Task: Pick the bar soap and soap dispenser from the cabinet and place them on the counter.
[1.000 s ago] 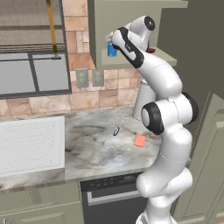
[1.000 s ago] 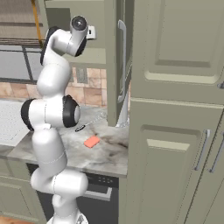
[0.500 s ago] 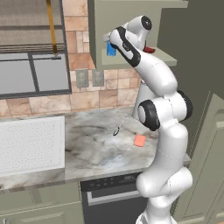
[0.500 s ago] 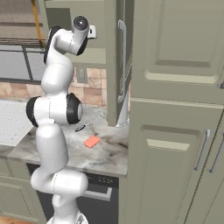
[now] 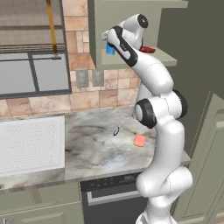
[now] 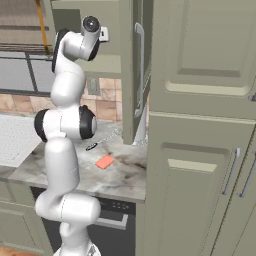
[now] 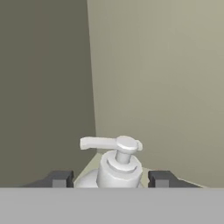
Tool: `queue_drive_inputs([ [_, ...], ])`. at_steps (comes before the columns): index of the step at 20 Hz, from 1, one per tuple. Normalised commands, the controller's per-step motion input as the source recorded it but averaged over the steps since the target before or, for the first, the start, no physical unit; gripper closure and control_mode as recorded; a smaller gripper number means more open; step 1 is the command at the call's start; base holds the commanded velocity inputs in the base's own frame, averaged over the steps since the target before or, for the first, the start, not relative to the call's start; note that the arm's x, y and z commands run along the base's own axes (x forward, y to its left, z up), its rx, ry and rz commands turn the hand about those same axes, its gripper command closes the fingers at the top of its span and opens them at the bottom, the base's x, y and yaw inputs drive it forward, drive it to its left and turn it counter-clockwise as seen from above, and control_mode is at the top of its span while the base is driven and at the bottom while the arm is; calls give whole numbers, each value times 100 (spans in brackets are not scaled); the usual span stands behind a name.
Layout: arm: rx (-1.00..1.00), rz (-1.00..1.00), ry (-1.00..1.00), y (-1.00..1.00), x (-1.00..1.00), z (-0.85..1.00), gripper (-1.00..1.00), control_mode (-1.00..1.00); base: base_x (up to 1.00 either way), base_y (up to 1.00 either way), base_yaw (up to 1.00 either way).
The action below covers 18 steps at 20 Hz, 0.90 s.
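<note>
The soap dispenser, a blue bottle with a white pump top, stands on the shelf inside the open cabinet. My gripper is up at it, with one finger on each side of the bottle. Whether the pads touch the bottle is hidden at the bottom of the hand view. The coral-pink bar soap lies flat on the counter, to the right of the arm's base; in the right base view the bar soap is left of the cabinet door.
A dark red disc lies on the cabinet shelf just right of my hand. A small dark utensil lies on the counter near the wall. A white perforated panel covers the counter's left part. Tall green cupboards stand on the right.
The hand has edged slightly further into the cabinet around the dispenser. The bar soap has stayed where it lies on the counter.
</note>
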Motion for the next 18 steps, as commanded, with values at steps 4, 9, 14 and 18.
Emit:
queue_drive_inputs([
  [4, 0, 0, 0, -2, 0, 0, 100, -100, 0, 0, 0],
  [9, -2, 0, -1, -1, -7, 0, 100, -100, 0, 0, 0],
  [14, -1, 1, -6, -2, -33, 0, 100, -100, 0, 0, 0],
  [18, -1, 1, -12, -5, -50, -9, 100, -100, 0, 0, 0],
])
